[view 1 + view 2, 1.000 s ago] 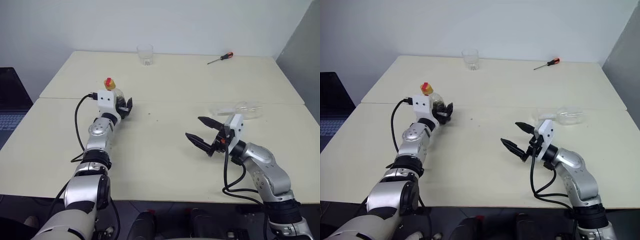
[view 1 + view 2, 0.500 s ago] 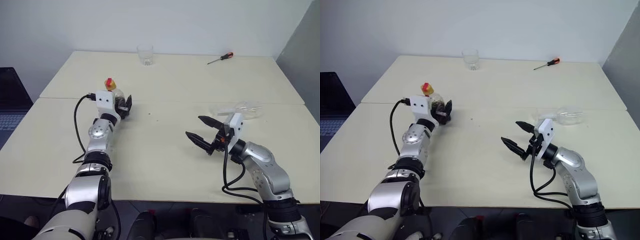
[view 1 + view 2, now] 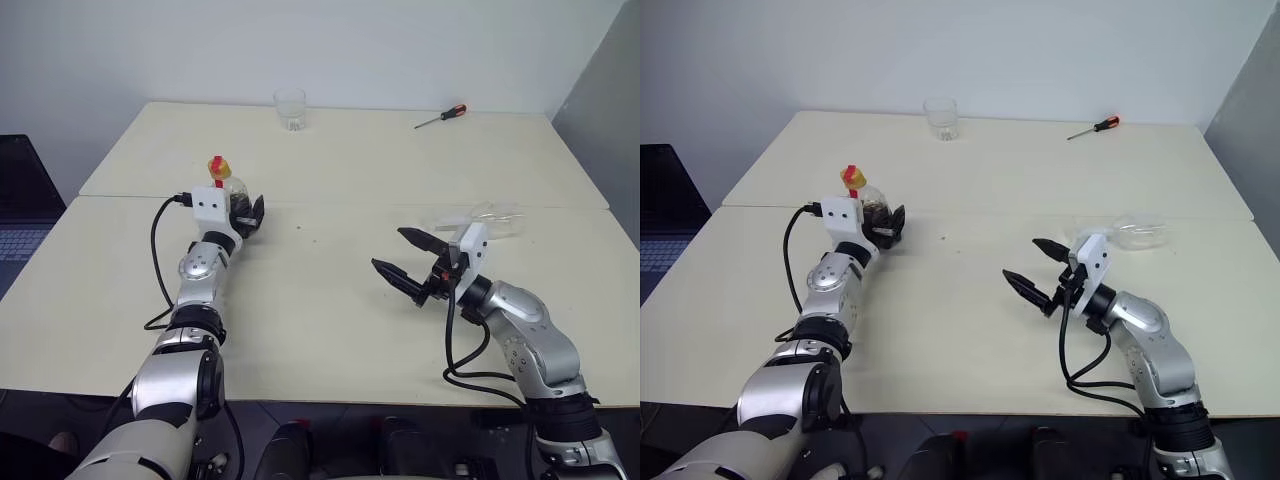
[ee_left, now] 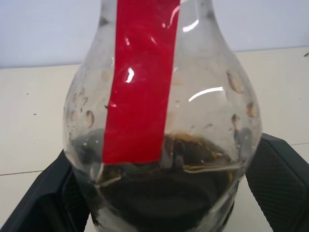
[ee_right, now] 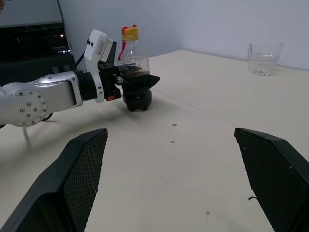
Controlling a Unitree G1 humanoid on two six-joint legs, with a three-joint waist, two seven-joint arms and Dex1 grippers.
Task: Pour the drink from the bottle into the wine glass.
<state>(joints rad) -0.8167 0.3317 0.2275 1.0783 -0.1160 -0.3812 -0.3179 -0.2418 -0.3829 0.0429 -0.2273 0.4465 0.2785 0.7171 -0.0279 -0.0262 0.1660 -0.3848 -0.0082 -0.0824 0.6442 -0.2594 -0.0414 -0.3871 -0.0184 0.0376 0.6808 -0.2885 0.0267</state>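
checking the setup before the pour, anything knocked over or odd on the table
Yes: the wine glass lies on its side on the table, beyond the open right gripper, so it cannot take a pour as it lies. The bottle stands upright and capped between the left gripper's fingers. No spill is visible.

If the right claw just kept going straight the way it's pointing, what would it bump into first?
Probably the bottle, which stands between the fingers of the left gripper. The right gripper is open and points across bare table toward it. Depth is hard to judge, so it might pass just beside the bottle.
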